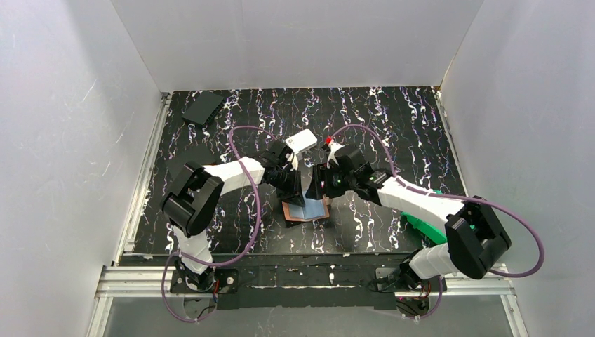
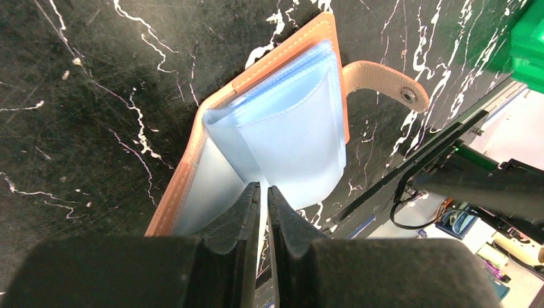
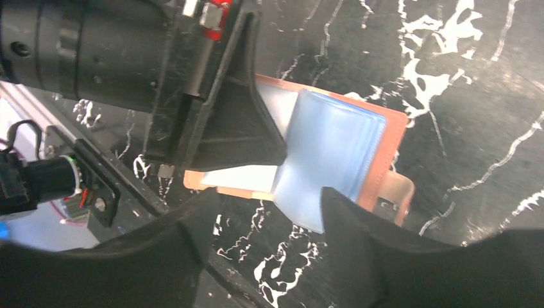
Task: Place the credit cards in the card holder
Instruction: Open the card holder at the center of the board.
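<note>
Orange-brown card holder (image 1: pixel 306 210) lies open and flat on the black marbled table (image 1: pixel 393 126), near the middle and toward the near edge, between the two grippers. In the top view its long axis runs roughly left to right, slightly tilted. The pale-blue inner sleeves face up.

At the far left corner of the table lies a flat black item (image 1: pixel 203 107), well apart from everything else and too small to identify.

The left gripper (image 1: pixel 295 185) points down onto the card holder (image 2: pixel 282 128). Its fingers (image 2: pixel 247 205) are pressed almost together, with only a thin slit between them, and the tips sit at the edge of the blue sleeve stack beside the fold. Whether a thin leaf is caught in that slit cannot be told. In the left wrist view, the snap tab (image 2: pixel 385 83) sticks out from the holder's short side, toward the metal rail.

In the right wrist view, the left gripper (image 3: pixel 256 138) covers part of the pale panel of the card holder (image 3: pixel 333 147). Only part of the snap tab (image 3: pixel 394 192) shows, beside one finger.

The right gripper (image 3: pixel 266 212) hangs over the holder's edge with its fingers spread wide and nothing between them. Seen from above, this right gripper (image 1: pixel 319 188) hides the holder's far right corner. Whether any card sits in the sleeves cannot be made out.

At the far right, a green bin (image 1: pixel 421 225) is mostly hidden by the right arm.
</note>
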